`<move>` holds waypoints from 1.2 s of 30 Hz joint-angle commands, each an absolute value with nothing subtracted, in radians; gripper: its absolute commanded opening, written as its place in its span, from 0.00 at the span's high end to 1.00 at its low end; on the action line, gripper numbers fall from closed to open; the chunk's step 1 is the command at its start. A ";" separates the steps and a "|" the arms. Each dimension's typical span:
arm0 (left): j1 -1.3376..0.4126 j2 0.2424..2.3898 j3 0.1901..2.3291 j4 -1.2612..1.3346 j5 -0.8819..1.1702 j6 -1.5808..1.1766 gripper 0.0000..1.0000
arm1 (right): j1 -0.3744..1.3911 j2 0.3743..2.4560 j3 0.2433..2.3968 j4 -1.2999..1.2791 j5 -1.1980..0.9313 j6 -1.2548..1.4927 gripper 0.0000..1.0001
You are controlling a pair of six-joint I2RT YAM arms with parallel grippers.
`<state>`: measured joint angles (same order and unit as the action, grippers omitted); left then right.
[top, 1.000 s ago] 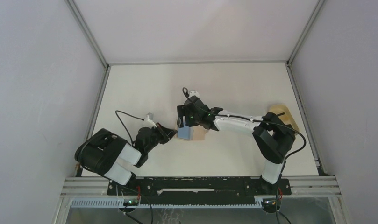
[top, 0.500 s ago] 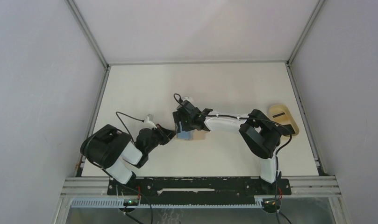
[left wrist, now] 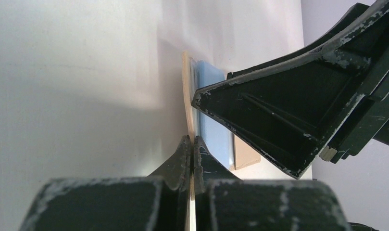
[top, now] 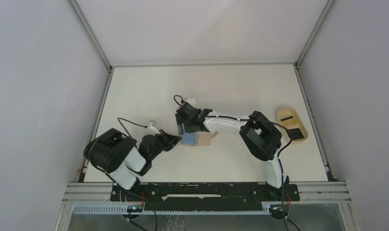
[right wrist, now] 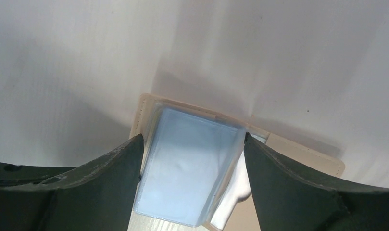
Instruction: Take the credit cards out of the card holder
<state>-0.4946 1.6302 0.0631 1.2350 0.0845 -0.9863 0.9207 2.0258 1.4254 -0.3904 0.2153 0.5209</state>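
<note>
The tan card holder (top: 203,139) lies open at the table's middle. My left gripper (top: 175,140) is shut on its thin tan flap (left wrist: 186,96), which stands on edge between the fingers in the left wrist view (left wrist: 192,144). A light blue credit card (right wrist: 192,163) in a clear sleeve sits on the holder (right wrist: 303,154). My right gripper (right wrist: 193,144) hangs over it, open wide, one finger at each long edge of the card; I cannot tell if they touch it. In the top view the right gripper (top: 187,129) hides most of the card. A black credit card (top: 287,118) lies in the tray.
An oval tan tray (top: 300,134) sits at the table's right edge, behind the right arm's elbow (top: 259,137). The right gripper's finger (left wrist: 288,110) fills the right side of the left wrist view. Grey walls close in the table on three sides.
The right arm's elbow has swung left, uncovering the tray, and its gripper has come down over the holder. The left gripper has stayed shut on the flap.
</note>
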 commanded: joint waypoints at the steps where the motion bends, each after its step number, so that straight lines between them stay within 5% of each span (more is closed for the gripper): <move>1: -0.504 1.637 0.036 1.285 0.037 -0.991 1.00 | 0.931 2.023 1.428 -0.445 0.258 0.518 0.16; 36: -0.543 1.564 -0.031 1.209 -0.196 -1.043 1.00 | 0.895 1.661 1.158 -0.546 0.313 0.432 0.14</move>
